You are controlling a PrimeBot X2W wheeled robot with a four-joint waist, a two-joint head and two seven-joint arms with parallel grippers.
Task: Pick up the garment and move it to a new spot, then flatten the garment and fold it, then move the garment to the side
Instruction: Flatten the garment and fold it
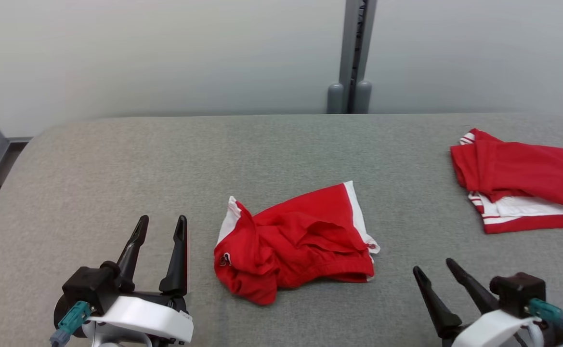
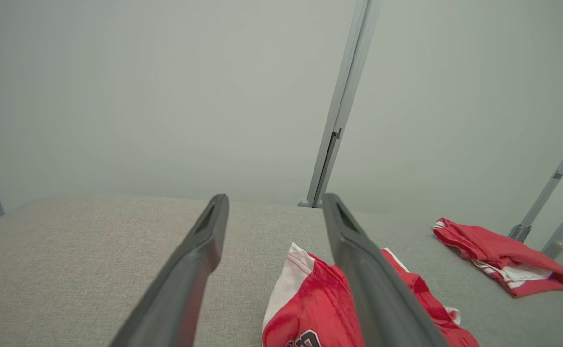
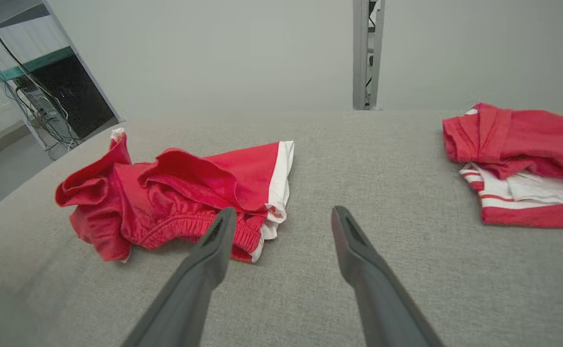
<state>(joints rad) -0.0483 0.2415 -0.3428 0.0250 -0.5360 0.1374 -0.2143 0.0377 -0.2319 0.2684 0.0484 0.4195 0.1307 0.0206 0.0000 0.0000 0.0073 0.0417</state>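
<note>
Red crumpled garment [image 1: 295, 241] lies near-centre on your grey table [image 1: 117, 159], its long axis running left to right between both arms. Your left gripper [image 1: 162, 220] and right gripper [image 1: 433, 266] stand wide and empty. The left looks slightly nearer.

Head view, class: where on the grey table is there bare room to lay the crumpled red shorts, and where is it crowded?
Bare: the far-left stretch of the table, between its far edge, the left gripper and the red shorts; also the strip between the shorts and the folded red-and-white garments. Crowded: the right edge, where those garments lie.
</note>
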